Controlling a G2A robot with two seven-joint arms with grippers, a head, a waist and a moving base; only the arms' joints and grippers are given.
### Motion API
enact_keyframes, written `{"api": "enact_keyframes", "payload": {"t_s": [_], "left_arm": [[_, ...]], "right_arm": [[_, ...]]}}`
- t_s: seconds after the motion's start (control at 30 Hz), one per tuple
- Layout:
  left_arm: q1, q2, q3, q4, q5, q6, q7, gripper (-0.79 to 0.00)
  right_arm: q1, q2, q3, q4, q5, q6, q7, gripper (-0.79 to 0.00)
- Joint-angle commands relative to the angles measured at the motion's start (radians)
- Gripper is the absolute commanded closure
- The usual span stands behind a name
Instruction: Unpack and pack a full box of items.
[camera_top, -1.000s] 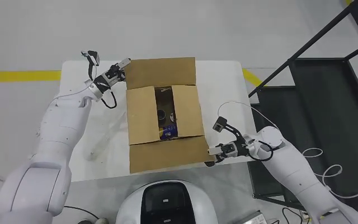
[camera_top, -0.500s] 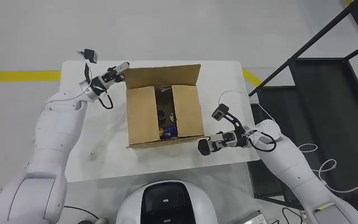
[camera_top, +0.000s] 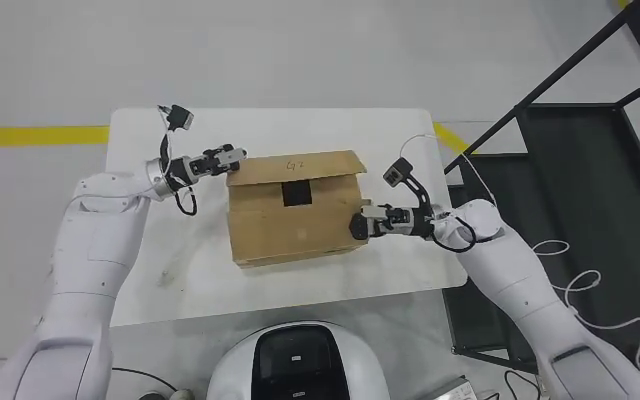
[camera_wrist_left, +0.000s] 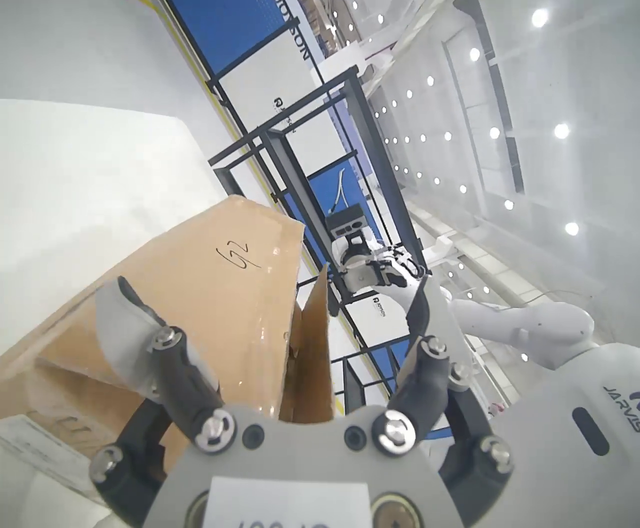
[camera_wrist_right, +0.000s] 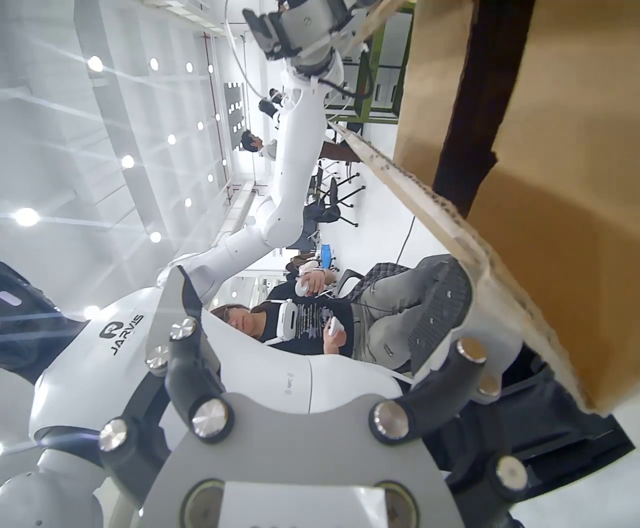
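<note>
Box (camera_top: 290, 215) of brown corrugated cardboard sits between the two grippers on a white table (camera_top: 150, 270), its top folded nearly shut around a small dark square gap (camera_top: 295, 193). The left gripper (camera_top: 232, 158), fingers spread apart and holding nothing, stands at one corner with a smooth taped flap (camera_wrist_left: 235, 270) straight ahead of it. The right gripper (camera_top: 362, 222), fingers likewise apart, rests its ribbed pad (camera_wrist_right: 442, 305) against the raw, fluted edge of the opposite side. Closing appears to be the step in hand. It is best done by pressing both sides evenly and low, since thin board can buckle or spring back.
</note>
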Motion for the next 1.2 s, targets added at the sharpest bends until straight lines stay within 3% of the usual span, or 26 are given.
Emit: {"api": "enact_keyframes", "payload": {"t_s": [0.0,0.53,0.73,1.17], "left_arm": [[0.012,0.007,0.0,-0.021,0.018,0.014,-0.013,-0.785],[0.055,0.033,0.014,-0.074,0.099,0.05,-0.016,-0.785],[0.069,0.045,0.001,-0.09,0.114,0.071,0.007,-0.785],[0.099,0.062,-0.023,-0.106,0.042,0.091,0.024,-0.785]], "right_arm": [[0.008,-0.001,0.002,0.003,-0.026,-0.008,-0.018,-0.785],[0.146,-0.032,-0.055,0.065,-0.256,0.037,-0.165,-0.785],[0.198,-0.053,-0.098,0.126,-0.26,0.093,-0.163,-0.785],[0.256,-0.078,-0.141,0.197,-0.321,0.11,-0.17,-0.785]]}}
